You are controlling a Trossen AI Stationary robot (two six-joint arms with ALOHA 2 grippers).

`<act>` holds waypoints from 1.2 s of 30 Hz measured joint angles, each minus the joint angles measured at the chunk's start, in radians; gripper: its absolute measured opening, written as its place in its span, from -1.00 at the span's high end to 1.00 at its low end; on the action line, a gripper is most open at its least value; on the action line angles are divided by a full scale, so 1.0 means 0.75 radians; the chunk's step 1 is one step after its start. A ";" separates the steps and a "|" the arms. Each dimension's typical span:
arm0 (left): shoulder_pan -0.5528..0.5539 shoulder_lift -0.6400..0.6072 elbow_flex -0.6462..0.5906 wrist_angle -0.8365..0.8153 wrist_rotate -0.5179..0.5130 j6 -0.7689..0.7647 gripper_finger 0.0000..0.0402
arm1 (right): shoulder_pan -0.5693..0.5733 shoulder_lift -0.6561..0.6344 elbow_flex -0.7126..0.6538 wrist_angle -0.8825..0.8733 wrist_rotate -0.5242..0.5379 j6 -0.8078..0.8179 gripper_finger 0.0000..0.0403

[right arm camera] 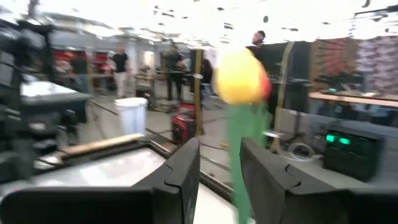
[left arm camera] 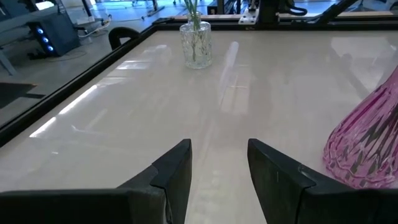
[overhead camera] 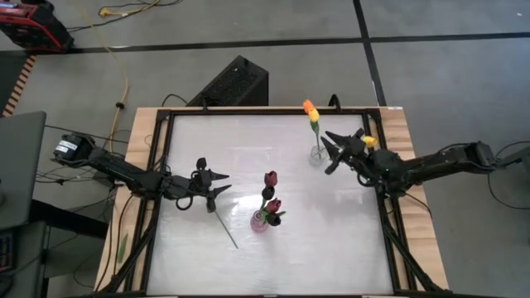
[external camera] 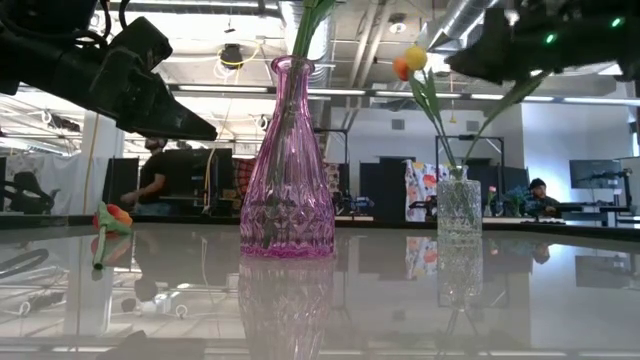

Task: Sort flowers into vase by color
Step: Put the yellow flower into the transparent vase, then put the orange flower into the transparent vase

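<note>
Flowers [overhead camera: 311,113] with slim stems fill ribbed glass vase [overhead camera: 318,153]; right claw [overhead camera: 332,151] spread.

Open tabletop [overhead camera: 190,141] — pink vase [overhead camera: 261,221] mid-table

Robotics lab: exposed ceiling ducts [external camera: 450,25], workbenches [right arm camera: 348,99], monitor [external camera: 600,172], people [right arm camera: 119,62] standing behind.

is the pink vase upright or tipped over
Upright. The pink vase stands on its base in the low view, neck straight up, with two maroon tulips in it.
</note>
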 joint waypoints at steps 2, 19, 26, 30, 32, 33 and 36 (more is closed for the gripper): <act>0.000 0.000 0.000 0.000 0.000 0.000 0.27 | 0.064 -0.038 0.035 -0.055 0.000 0.000 0.27; 0.000 0.000 0.000 0.001 -0.007 -0.020 0.27 | 0.549 0.285 0.764 -0.716 -0.045 0.004 0.30; 0.000 0.000 0.000 0.001 -0.007 -0.028 0.27 | 0.649 0.573 1.126 -0.861 -0.045 0.000 0.30; 0.000 0.000 0.000 0.000 -0.006 -0.030 0.27 | 0.689 0.748 1.320 -0.910 -0.048 0.000 0.30; 0.000 0.000 0.000 -0.003 -0.004 -0.030 0.27 | 0.707 0.836 1.416 -0.935 -0.087 0.001 0.30; 0.000 0.000 0.000 -0.005 0.004 -0.030 0.27 | 0.715 0.879 1.462 -0.953 -0.119 0.001 0.29; 0.000 0.000 0.000 -0.014 0.040 -0.031 0.27 | 0.737 1.009 1.597 -1.013 -0.239 0.014 0.29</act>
